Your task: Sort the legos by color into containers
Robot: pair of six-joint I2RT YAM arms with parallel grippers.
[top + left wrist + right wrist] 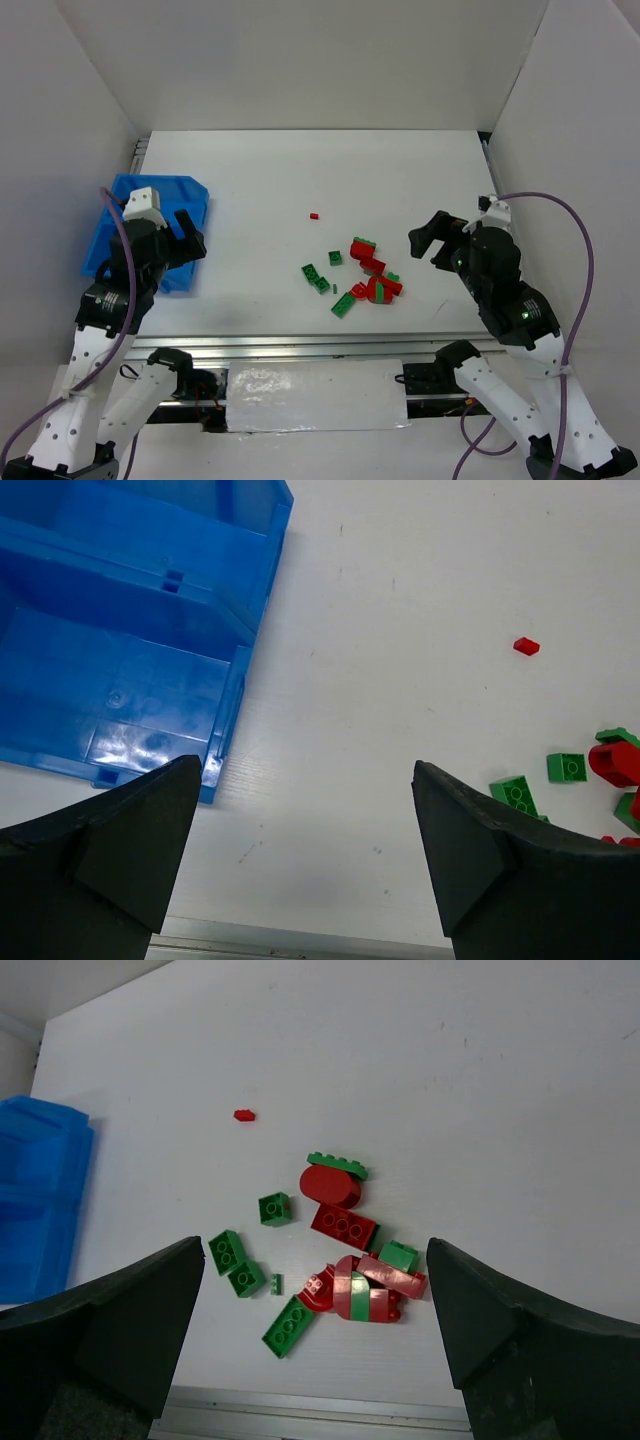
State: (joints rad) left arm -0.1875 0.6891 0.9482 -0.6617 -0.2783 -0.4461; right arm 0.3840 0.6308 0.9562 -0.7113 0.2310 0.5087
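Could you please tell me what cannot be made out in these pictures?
- Blue bin: top view, mostly covered by the left arm; left wrist view, cut off by the frame edge.
- Lego pile: right wrist view, bricks overlap, so their count is unclear.
- Lone red brick: every view, too small to show its studs.

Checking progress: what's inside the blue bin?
Nothing shows inside the bin: from the left wrist, the near compartment is bare, and so is what shows of the far one. The bin's far and left ends are out of frame.
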